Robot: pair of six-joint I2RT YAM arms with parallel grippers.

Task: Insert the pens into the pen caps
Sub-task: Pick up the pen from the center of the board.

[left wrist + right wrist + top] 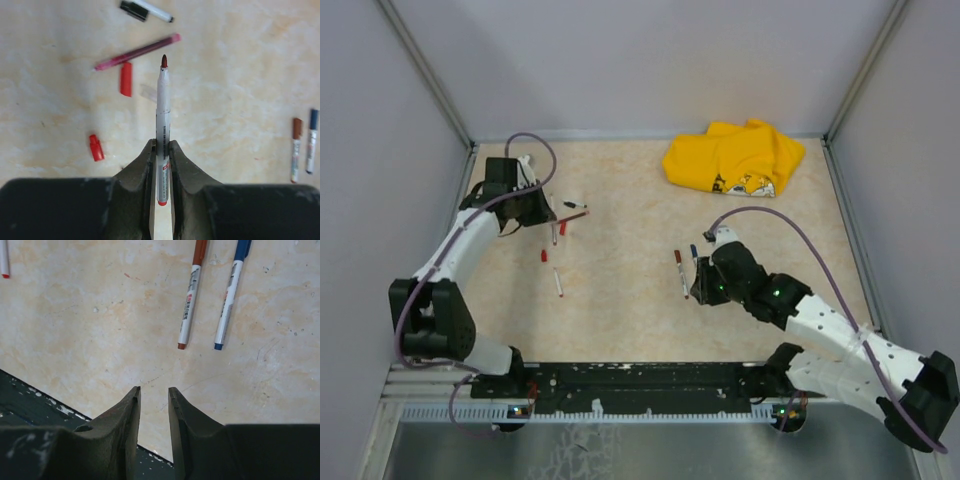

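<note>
Looking from above first, the left end effector (542, 208) is low over the far left part of the surface (620, 320). Its grip is too small to judge in this view. The right end effector (702, 288) is at the middle right, just beside a brown-capped pen (681, 275) and a blue-capped pen (694, 252). A yellow cloth (735, 158) lies at the far side, well apart from all of this.

In the left wrist view, the left end effector (161, 150) is closed on an uncapped pen (162, 107). Both fingers touch the barrel, in the half toward its red tail. The dark red tip points forward and is free. A red cap (126, 79) lies on the surface just to the left of the tip, and a second red cap (96, 147) lies nearer, also to the left. Beyond them are a thin pink pen (137, 51) and a black-capped pen (146, 10).

I judge the pen to be light and stiff, with a smooth round barrel that may turn or slip between the fingers when it is pushed. A hold closer to the middle would keep it straighter. The felt tip is probably soft and should not be pressed on the surface. The cap is tiny and light, so it will likely slide away. It is better to hold it at its closed end, with the mouth left free.

In the right wrist view, the jaws of the right end effector (154, 396) stand a little apart with nothing between them. The brown-capped pen (190, 295) and the blue-capped pen (230, 295) lie side by side ahead of it, untouched.
</note>
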